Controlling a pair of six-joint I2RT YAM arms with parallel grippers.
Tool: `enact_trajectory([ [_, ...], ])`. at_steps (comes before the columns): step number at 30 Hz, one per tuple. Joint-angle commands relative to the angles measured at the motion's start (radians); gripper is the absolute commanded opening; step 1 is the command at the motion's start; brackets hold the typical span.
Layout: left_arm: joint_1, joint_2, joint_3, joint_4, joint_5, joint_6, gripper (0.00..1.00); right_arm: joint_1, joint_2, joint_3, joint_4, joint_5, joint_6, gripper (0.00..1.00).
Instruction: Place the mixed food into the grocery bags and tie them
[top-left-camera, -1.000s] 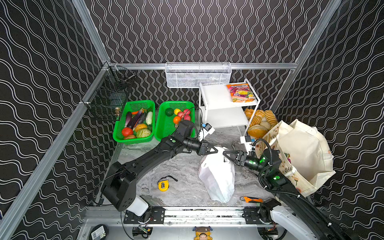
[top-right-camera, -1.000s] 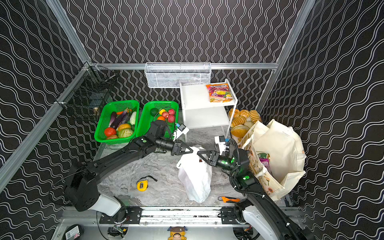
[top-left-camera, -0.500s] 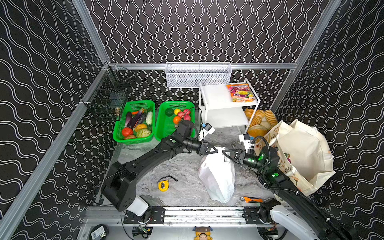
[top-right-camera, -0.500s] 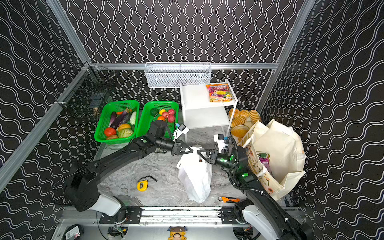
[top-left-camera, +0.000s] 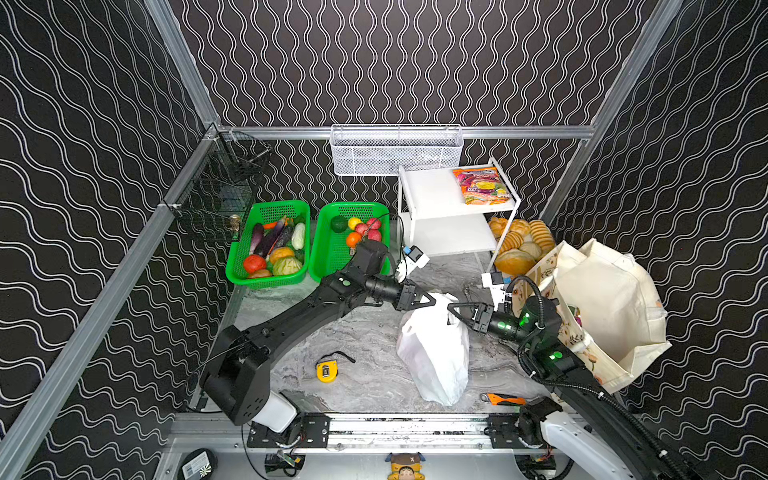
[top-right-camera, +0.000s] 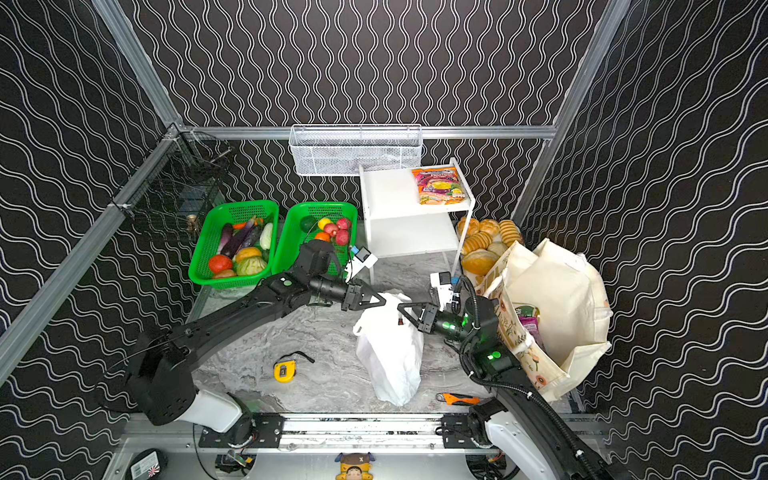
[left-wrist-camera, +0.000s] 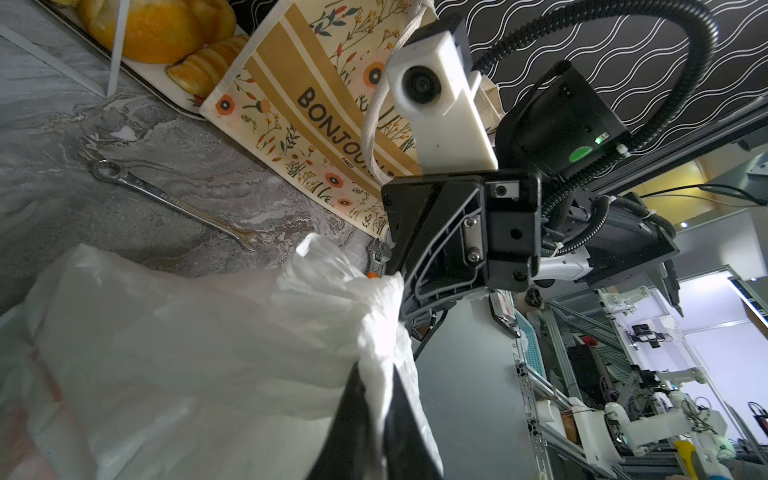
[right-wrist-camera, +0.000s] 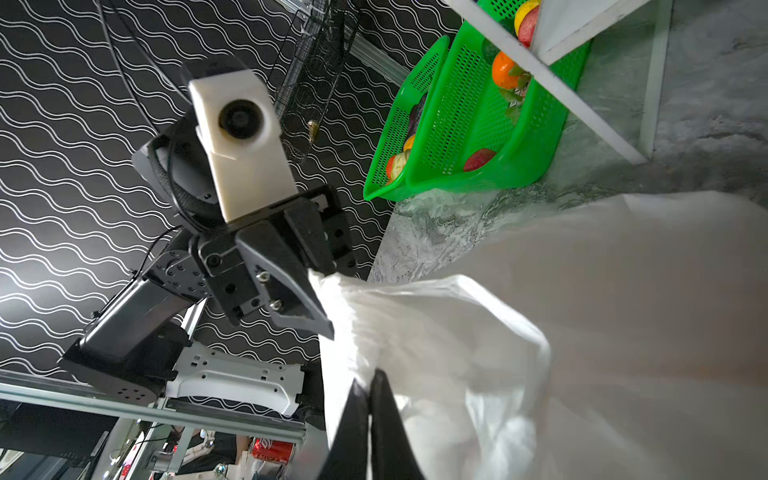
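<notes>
Step in hand, as judged: tying the bag (top-left-camera: 434, 353). It stands mid-counter (top-left-camera: 365, 332), with the tote (top-left-camera: 602, 299) at its 3 o'clock. The left end effector (top-left-camera: 428, 298) pinches the mouth at 9 o'clock. The right end effector (top-left-camera: 453, 308) is clamped on it at 3 o'clock. Next move calls for crossing the handles without tearing.

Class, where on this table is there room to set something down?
Free: tabletop between the tape measure and the white plastic bag; white shelf beside the snack packet. Crowded: the bag's top, where left gripper and right gripper meet; beside the tote.

Centre of frame, I log one white plastic bag (top-left-camera: 434, 353), upright. The left gripper (top-left-camera: 432, 300) and right gripper (top-left-camera: 451, 308) touch its top. At the right edge is a cream tote (top-left-camera: 611, 303), mouth open.
</notes>
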Motion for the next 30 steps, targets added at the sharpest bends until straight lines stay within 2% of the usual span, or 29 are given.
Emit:
enact_trajectory([
  [1, 0.0, -0.02, 0.015, -0.069, -0.03, 0.063, 0.47, 0.001, 0.004, 0.005, -0.014, 0.02, -0.009, 0.0],
  [5, 0.008, -0.076, 0.017, -0.231, -0.099, 0.174, 0.58, 0.001, 0.007, 0.005, 0.009, 0.022, 0.001, 0.0],
  [6, 0.015, -0.092, 0.012, -0.265, -0.102, 0.203, 0.59, 0.001, 0.009, 0.005, 0.015, 0.02, 0.007, 0.0],
  [10, 0.03, -0.126, -0.025, -0.244, -0.115, 0.197, 0.62, 0.001, 0.014, 0.002, 0.057, -0.018, 0.022, 0.0],
  [16, 0.021, -0.013, 0.105, -0.135, -0.059, 0.12, 0.63, 0.001, 0.027, 0.003, 0.058, -0.021, 0.017, 0.0],
  [20, -0.022, 0.059, 0.18, -0.203, -0.055, 0.168, 0.62, 0.001, 0.038, 0.012, 0.055, -0.021, 0.012, 0.0],
  [23, -0.046, 0.126, 0.259, -0.348, -0.117, 0.231, 0.53, 0.001, 0.041, 0.015, 0.07, -0.028, 0.019, 0.0],
  [26, -0.055, 0.169, 0.313, -0.43, -0.147, 0.278, 0.33, 0.001, 0.037, 0.018, 0.057, -0.028, 0.015, 0.0],
  [28, -0.057, 0.164, 0.311, -0.419, -0.175, 0.272, 0.12, 0.001, 0.032, 0.016, 0.058, -0.031, 0.014, 0.0],
  [30, -0.058, 0.148, 0.294, -0.379, -0.184, 0.251, 0.01, 0.001, 0.026, 0.01, 0.059, -0.03, 0.016, 0.0],
])
